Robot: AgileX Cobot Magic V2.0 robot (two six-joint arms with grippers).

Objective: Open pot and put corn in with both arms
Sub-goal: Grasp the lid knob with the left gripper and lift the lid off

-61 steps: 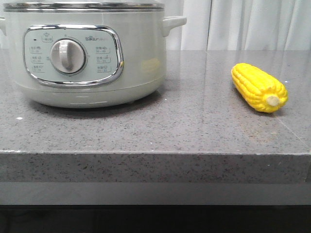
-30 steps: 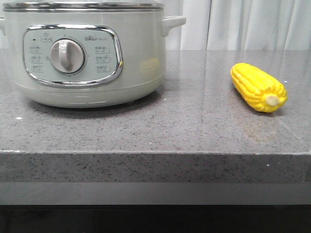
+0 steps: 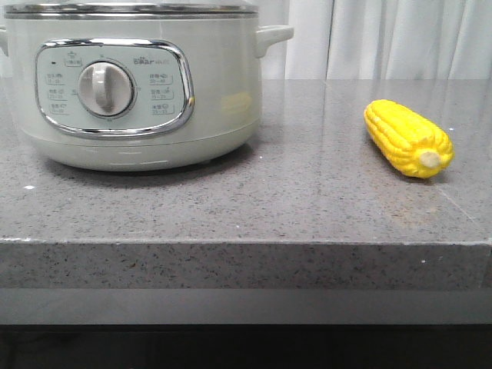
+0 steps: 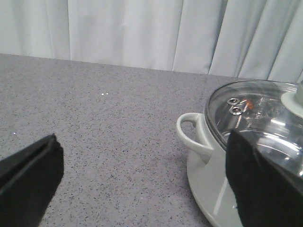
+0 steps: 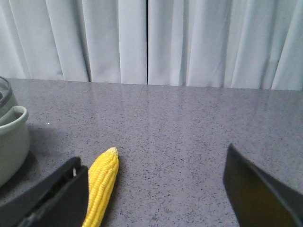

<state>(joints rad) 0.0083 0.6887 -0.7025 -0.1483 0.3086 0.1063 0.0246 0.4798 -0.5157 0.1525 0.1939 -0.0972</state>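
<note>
Pot (image 3: 138, 84) lidded, on counter (image 3: 246, 207) left, top cropped. Corn (image 3: 408, 138) lies well apart at right. Left gripper (image 4: 142, 189) and right gripper (image 5: 156, 198): jaws spread wide, empty, fingertips in view.

A kitchen-style setup is showing here, though it is looking more like a staged test bench than a lived-in home. A speckled grey stone countertop (image 3: 254, 207) is carrying an electric cooker, the pot (image 3: 138, 84), with a dial panel and glass lid, and an ear of corn (image 3: 407, 138) is lying on the same surface. Pale pleated curtains (image 5: 189, 42) are hanging right behind the counter and are closing off the whole background.
</note>
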